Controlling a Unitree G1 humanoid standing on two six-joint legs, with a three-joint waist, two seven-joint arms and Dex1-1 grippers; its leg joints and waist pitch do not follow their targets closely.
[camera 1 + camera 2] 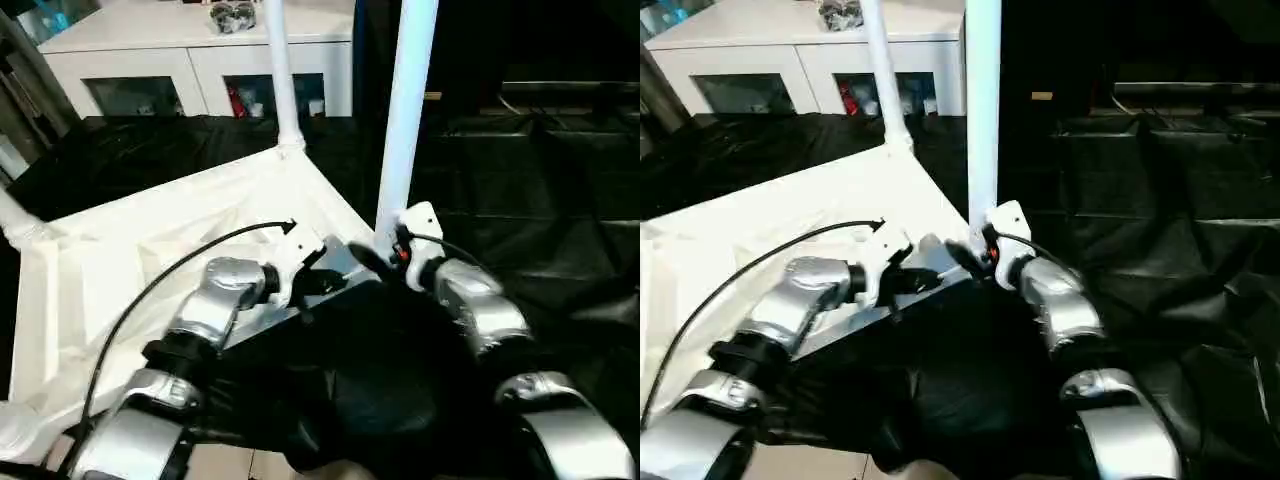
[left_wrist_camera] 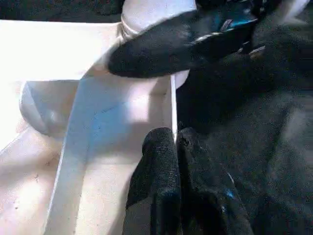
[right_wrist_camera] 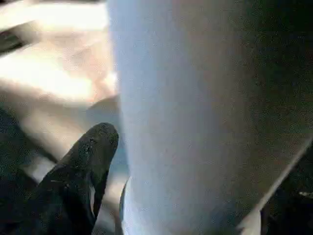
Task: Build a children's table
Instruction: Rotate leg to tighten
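Right end effector [image 1: 385, 258] stood open around upright leg [image 1: 405, 130] at tabletop [image 1: 150, 260] corner socket; left end effector [image 2: 176, 142] pinched rim; leg needed pressing home.

Tabletop [image 1: 150, 260], leg [image 1: 405, 120]: smooth white plastic; cloth [image 1: 540, 200]: black, crinkled, slightly glossy.

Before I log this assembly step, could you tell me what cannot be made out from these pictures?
- Near leg: its top is cut off by the head views' upper edge.
- Socket under that leg: hidden by the right gripper in the head views.
- Right gripper's second finger: hidden behind the leg in the right wrist view.
- Tabletop: near corner covered by the silver forearms.
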